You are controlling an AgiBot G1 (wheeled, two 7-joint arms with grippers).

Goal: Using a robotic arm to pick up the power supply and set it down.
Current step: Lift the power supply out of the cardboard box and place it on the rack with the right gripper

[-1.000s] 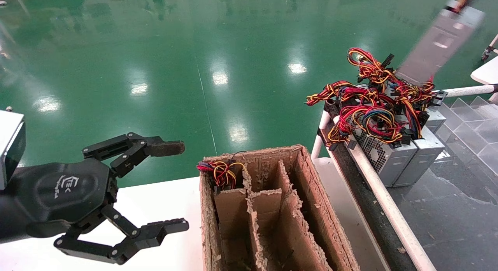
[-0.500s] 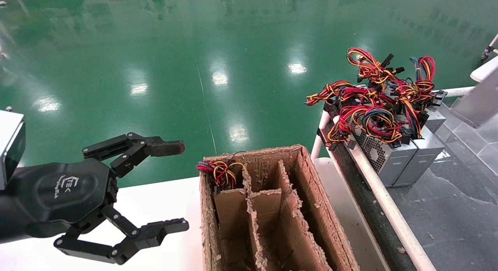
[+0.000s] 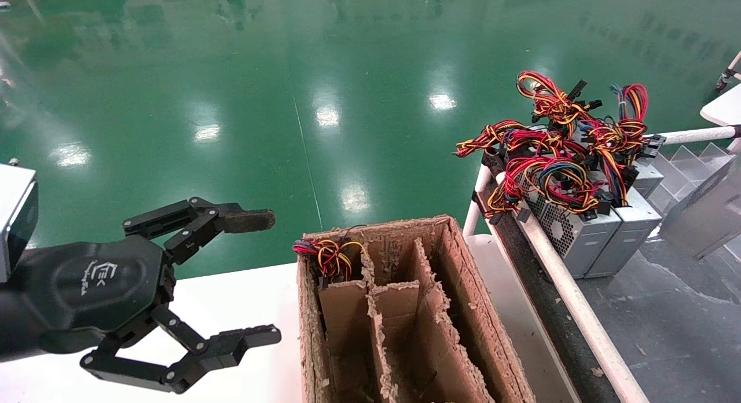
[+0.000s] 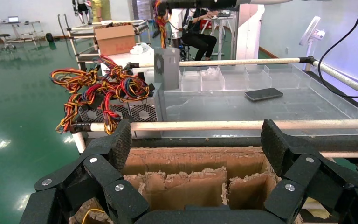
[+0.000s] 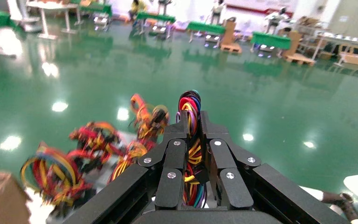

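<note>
At the right edge of the head view the power supply (image 3: 703, 215) shows as a tilted grey metal box above the dark shelf. Its bundle of red, yellow and black wires (image 5: 189, 105) is clamped in my right gripper (image 5: 190, 116), which is shut on it. In the left wrist view the box (image 4: 167, 67) hangs upright behind the rail. The right gripper itself is out of the head view. My left gripper (image 3: 263, 275) hovers open over the white table (image 3: 231, 310), beside the cardboard box, its jaws (image 4: 196, 140) wide apart and empty.
A worn cardboard box (image 3: 457, 287) with dividers stands in the middle; wires (image 3: 331, 257) poke from its far-left compartment. Grey units with loose coloured wire loops (image 3: 556, 171) are piled behind a white rail (image 3: 570, 299). A phone (image 4: 263, 94) lies on the clear tray.
The grey power supply has swung from the top right corner down along the right edge to just above the shelf. The left arm has not moved.
</note>
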